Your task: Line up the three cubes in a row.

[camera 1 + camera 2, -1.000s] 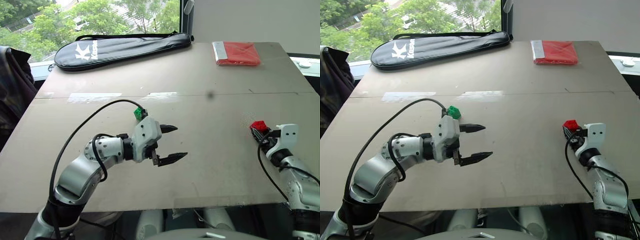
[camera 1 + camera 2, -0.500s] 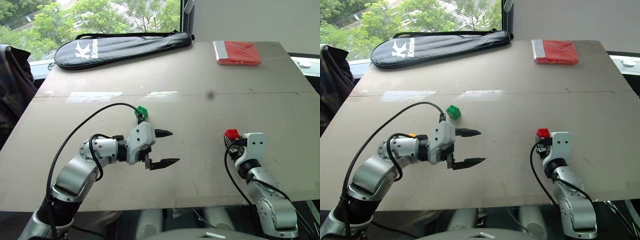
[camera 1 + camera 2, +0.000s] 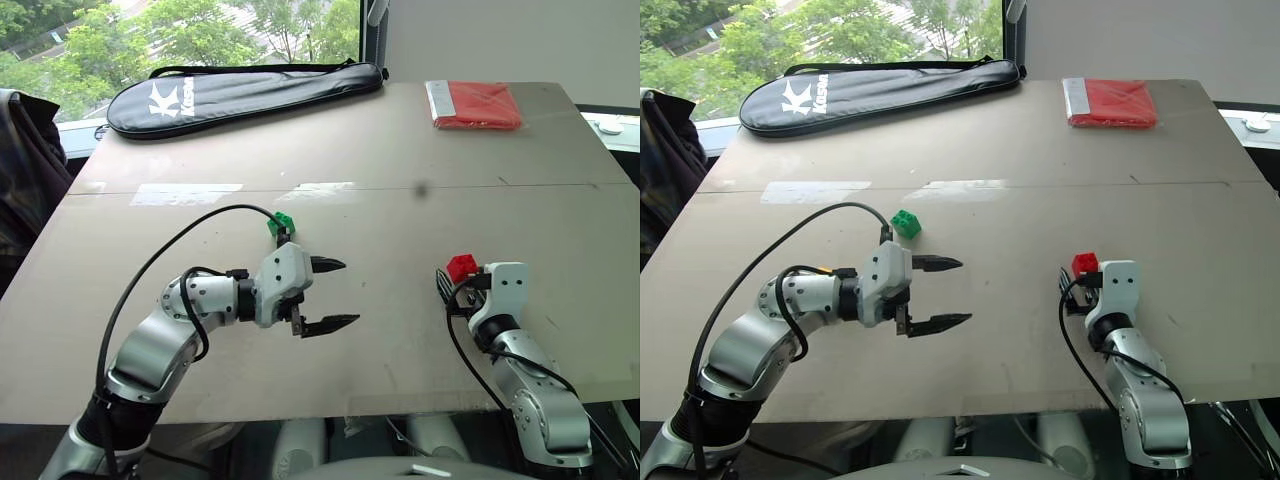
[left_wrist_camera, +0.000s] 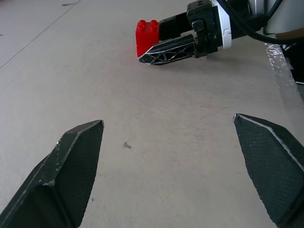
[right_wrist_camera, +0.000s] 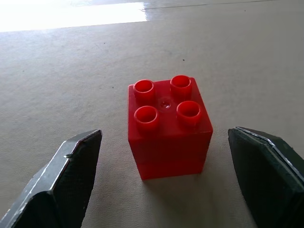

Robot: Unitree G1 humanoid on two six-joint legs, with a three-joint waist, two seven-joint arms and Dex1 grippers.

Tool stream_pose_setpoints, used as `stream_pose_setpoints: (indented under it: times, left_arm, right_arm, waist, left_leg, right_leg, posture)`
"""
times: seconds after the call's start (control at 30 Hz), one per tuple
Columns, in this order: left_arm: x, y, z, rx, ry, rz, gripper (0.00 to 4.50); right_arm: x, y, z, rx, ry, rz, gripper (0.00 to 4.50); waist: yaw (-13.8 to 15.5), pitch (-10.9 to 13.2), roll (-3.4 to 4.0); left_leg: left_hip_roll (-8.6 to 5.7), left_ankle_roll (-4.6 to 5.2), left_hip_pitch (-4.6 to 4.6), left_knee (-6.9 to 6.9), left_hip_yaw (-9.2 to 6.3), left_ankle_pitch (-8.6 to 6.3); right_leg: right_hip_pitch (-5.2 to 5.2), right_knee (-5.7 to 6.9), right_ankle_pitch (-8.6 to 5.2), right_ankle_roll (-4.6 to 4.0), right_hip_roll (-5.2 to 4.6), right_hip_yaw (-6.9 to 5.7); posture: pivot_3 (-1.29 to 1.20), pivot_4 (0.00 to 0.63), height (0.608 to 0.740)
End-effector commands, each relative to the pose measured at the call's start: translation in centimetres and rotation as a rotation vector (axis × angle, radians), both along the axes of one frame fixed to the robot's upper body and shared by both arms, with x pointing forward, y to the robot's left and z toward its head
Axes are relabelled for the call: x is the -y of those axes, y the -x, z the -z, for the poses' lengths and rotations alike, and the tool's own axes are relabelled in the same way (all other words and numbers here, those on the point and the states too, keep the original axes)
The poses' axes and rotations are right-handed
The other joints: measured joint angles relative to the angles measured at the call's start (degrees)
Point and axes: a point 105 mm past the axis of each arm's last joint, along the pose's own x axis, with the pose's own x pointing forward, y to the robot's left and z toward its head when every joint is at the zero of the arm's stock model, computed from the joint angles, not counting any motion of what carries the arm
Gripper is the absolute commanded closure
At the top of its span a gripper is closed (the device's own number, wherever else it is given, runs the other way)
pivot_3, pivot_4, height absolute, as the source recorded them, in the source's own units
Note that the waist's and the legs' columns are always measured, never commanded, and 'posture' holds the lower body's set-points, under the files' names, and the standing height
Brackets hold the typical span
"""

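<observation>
A red cube (image 5: 168, 126) stands studs-up on the table (image 3: 420, 330), right of centre. My right gripper (image 5: 164, 132) is open around it, a finger on each side with a gap to the cube. The left wrist view also catches the red cube (image 4: 147, 35) and one right finger (image 4: 171, 49) beside it. A green cube (image 3: 281, 224) lies left of centre, just behind my left gripper (image 3: 350, 292). That gripper hangs open over the table, pointing right toward the red cube, with nothing between its fingers.
A black racket bag (image 3: 240, 95) lies along the far left edge, and a flat red packet (image 3: 478, 105) sits at the far right. Dark clothing (image 3: 25, 170) hangs off the table's left side. A black cable (image 3: 180, 240) loops from the left arm.
The right gripper carried the red cube left toward the middle of the table, then opened; the cube now stands free between its fingers. The left gripper has hardly moved.
</observation>
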Motion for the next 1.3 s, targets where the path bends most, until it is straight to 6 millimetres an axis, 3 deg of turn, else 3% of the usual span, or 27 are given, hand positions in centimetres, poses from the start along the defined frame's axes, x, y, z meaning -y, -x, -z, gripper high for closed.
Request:
stream_pose_setpoints:
  times: [0.03, 0.2, 0.27, 0.4, 0.6, 0.87, 1.0, 1.23, 1.3]
  left_arm:
    - [-0.2, 0.2, -1.1, 0.055, 0.057, -0.069, 0.0]
    - [-1.7, -1.4, -0.8, 0.093, 0.156, -0.37, 0.0]
    - [-3.1, -2.6, -0.4, 0.112, 0.193, -0.561, 0.0]
    - [-5.3, -4.6, 0.5, 0.146, 0.179, -0.798, 0.0]
    - [-6.8, -7.0, 0.8, 0.184, 0.085, -0.815, 0.0]
    - [-8.3, -9.7, 1.9, 0.143, 0.017, -0.834, 0.0]
    - [-7.4, -10.8, 3.0, 0.066, 0.003, -0.788, 0.0]
    - [-6.9, -12.9, 3.3, 0.01, 0.005, -0.782, 0.0]
    - [-7.0, -13.1, 3.5, -0.006, 0.008, -0.791, 0.56]
  right_arm:
    - [0.5, 0.6, -2.7, 0.132, 0.029, -0.07, 0.08]
    - [2.0, 1.1, -5.2, 0.301, 0.12, -0.18, 0.08]
    - [1.5, 2.3, -6.2, 0.364, 0.074, -0.334, 0.08]
    - [1.7, 3.8, -6.3, 0.375, 0.044, -0.496, 0.08]
    - [1.3, 5.0, -5.7, 0.341, 0.043, -0.644, 0.08]
    - [1.2, 5.4, -5.2, 0.342, 0.077, -0.66, 0.08]
    - [1.0, 5.4, -5.3, 0.356, 0.068, -0.651, 0.08]
    - [0.5, 5.5, -5.3, 0.369, 0.056, -0.64, 0.08]
    - [0.5, 5.5, -5.4, 0.372, 0.056, -0.636, 0.0]
  waist:
    - [0.0, 0.0, 0.0]
    - [0.0, 0.0, -0.03]
    - [0.1, 0.0, -0.03]
    - [0.2, 0.0, -0.15]
    - [0.2, 0.0, -0.16]
    - [0.2, 0.0, -0.18]
    - [0.4, 0.0, -0.18]
    - [0.7, 0.0, -0.2]
    - [0.6, 0.0, -0.2]
  left_leg:
    - [0.0, 0.0, 0.0, 0.0, -0.01, 0.0]
    - [-0.01, 0.0, 0.03, 0.05, 0.01, 0.0]
    - [-0.01, 0.01, 0.04, 0.08, -0.01, 0.0]
    - [0.0, 0.01, 0.19, 0.11, -0.04, 0.0]
    - [-0.01, 0.01, 0.31, 0.17, 0.01, 0.02]
    - [-0.03, 0.0, 0.27, 0.16, 0.03, 0.01]
    - [-0.03, 0.0, 0.27, 0.17, 0.03, 0.01]
    - [-0.04, -0.01, 0.25, 0.2, 0.04, 0.02]
    - [-0.04, -0.01, 0.25, 0.2, 0.04, 0.02]
  right_leg:
    - [0.0, 0.0, 0.0, 0.0, 0.0, 0.02]
    - [0.01, -0.01, 0.14, 0.23, -0.01, 0.09]
    - [0.03, 0.02, 0.14, 0.24, -0.01, 0.06]
    - [0.26, 0.06, 0.14, 0.22, 0.03, -0.16]
    - [0.32, 0.16, 0.06, -0.05, 0.07, -0.13]
    - [0.31, 0.09, 0.31, -0.05, 0.05, -0.07]
    - [0.31, 0.12, 0.31, -0.05, 0.05, -0.13]
    - [0.32, 0.13, 0.32, -0.05, 0.05, -0.13]
    - [0.32, 0.13, 0.32, -0.05, 0.05, -0.12]
  posture:
    - [0.0, 0.15, 0.708]
    - [0.0, 0.15, 0.708]
    - [0.0, 0.15, 0.708]
    - [0.0, 0.15, 0.708]
    - [0.0, 0.15, 0.708]
    - [0.0, 0.15, 0.708]
    - [0.0, 0.15, 0.708]
    - [0.0, 0.15, 0.708]
    - [0.0, 0.15, 0.708]
